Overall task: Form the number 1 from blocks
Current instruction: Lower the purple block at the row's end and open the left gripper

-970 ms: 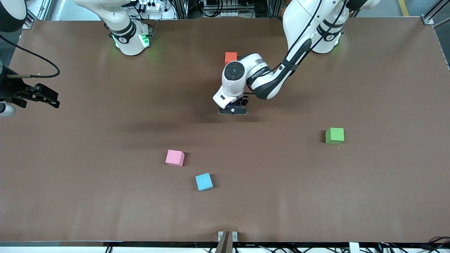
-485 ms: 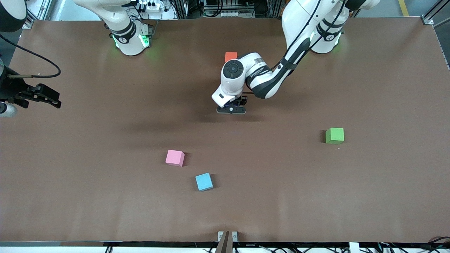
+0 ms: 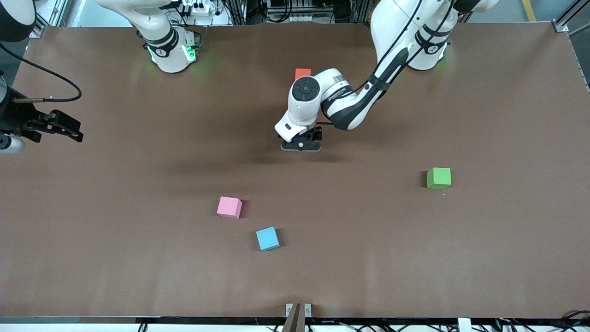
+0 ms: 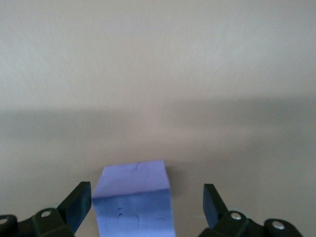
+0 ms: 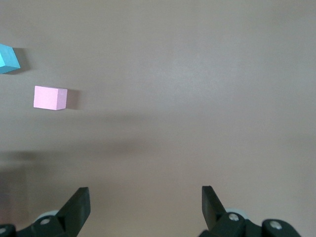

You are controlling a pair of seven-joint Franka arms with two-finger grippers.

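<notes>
Table (image 3: 461, 258): big brown top, mostly bare; lots of free room at the camera edge and toward both ends.

Left arm (image 3: 350, 106) reaches from its base to mid-table. Left gripper (image 3: 300, 144) sits low over a purple block (image 4: 134, 200). A second ago it was clamped; now the fingers (image 4: 79, 203) stand wide, with a gap on each side of the block. The block rests on the table, released. Wrist has crept slightly toward the right arm's end. My read: this placement is done and the next move is lift and retreat.

Right arm waits at its end of the table. Right gripper (image 3: 59, 125) hangs spread open with nothing in it, near the table edge.

Orange block (image 3: 303, 73) sits just above the left wrist in the front view, farther from the camera, partly hidden. Purple block lies nearer the camera than it, roughly in line: looks like the stroke of the 1 starting.

Pink block (image 3: 229, 206) is still loose, well apart from that line, nearer the camera. Light blue cube (image 3: 268, 238) is just beside it, nearer still. Green cube (image 3: 439, 178) is alone toward the left arm's end.

Red block and second purple block: not visible.

Clear path from pink block to the line; watch the blue cube close by.
</notes>
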